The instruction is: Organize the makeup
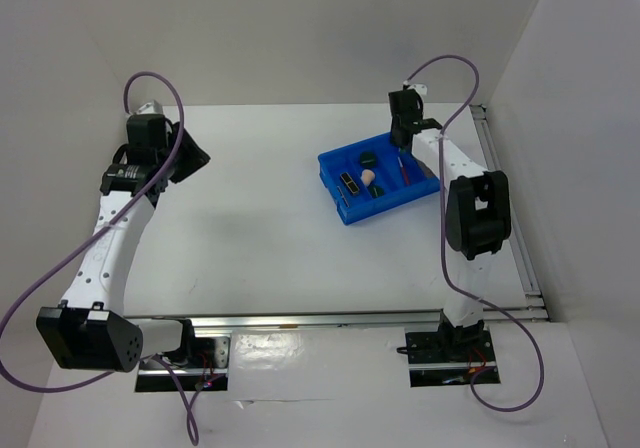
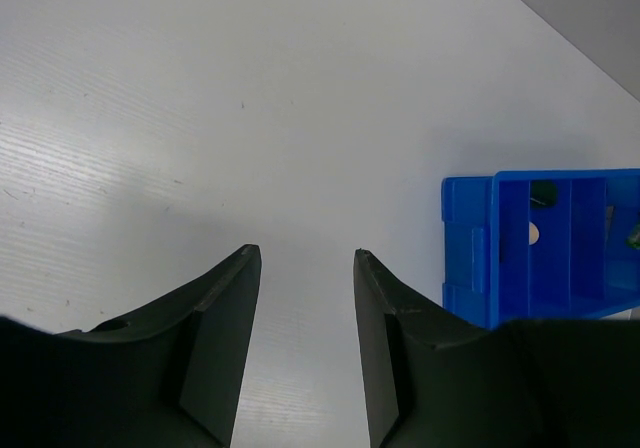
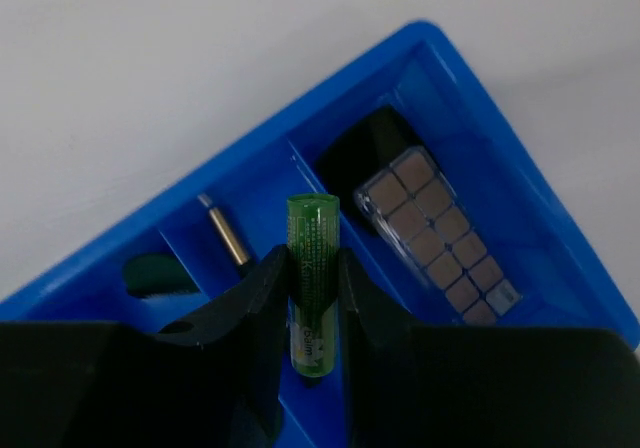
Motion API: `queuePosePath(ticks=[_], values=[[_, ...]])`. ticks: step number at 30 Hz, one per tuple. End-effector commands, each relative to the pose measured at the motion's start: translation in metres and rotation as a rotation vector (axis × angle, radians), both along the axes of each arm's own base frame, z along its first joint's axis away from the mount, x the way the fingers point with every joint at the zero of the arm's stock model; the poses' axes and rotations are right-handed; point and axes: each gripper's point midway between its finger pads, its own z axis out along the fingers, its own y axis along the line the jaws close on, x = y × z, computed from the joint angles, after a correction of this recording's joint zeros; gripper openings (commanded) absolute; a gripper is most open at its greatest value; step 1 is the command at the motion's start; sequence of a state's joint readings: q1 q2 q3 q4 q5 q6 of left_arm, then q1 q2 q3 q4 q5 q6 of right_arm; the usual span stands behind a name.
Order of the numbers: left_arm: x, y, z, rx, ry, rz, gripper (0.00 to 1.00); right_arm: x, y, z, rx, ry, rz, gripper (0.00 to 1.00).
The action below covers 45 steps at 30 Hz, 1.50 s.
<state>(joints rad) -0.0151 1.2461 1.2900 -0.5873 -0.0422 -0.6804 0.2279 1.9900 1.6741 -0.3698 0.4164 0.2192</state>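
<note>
Green tube (image 3: 312, 230) is sitting clenched in the right gripper (image 3: 310, 258), long axis running straight out along the fingers, free end pointing toward the far rim of the blue tray (image 3: 250, 158). It's hanging over the middle slot, with the gold-tipped pencil (image 3: 225, 233) lying in that same slot and the palette (image 3: 435, 238) lying in the next one. Can't tell if it's touching the floor. I'm judging the next move as a straight lower-and-release, tube tipping to lie along the slot. Left gripper (image 2: 305, 258) is hovering released and empty over bare table (image 2: 250, 98), tray well off to its right, so the right arm is handling this one.
</note>
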Motion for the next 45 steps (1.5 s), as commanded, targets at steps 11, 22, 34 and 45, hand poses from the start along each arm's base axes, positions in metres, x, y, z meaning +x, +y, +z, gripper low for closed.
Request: queuePosePath(ticks=[11, 22, 34, 45], values=[[0.003, 0.003, 0.001, 0.022, -0.025, -0.009, 0.55, -0.018, -0.001, -0.046, 0.057, 0.109, -0.037, 0.50], [0.004, 0.002, 0.005, 0.017, -0.034, -0.016, 0.55, -0.016, -0.002, 0.050, 0.131, -0.067, -0.021, 0.68], [0.006, 0.000, 0.003, 0.012, -0.034, -0.024, 0.55, -0.053, -0.046, 0.073, 0.354, -0.052, -0.118, 0.88], [0.011, -0.001, 0.005, 0.015, -0.034, -0.037, 0.55, -0.145, -0.145, 0.063, 0.369, -0.008, -0.526, 0.99]])
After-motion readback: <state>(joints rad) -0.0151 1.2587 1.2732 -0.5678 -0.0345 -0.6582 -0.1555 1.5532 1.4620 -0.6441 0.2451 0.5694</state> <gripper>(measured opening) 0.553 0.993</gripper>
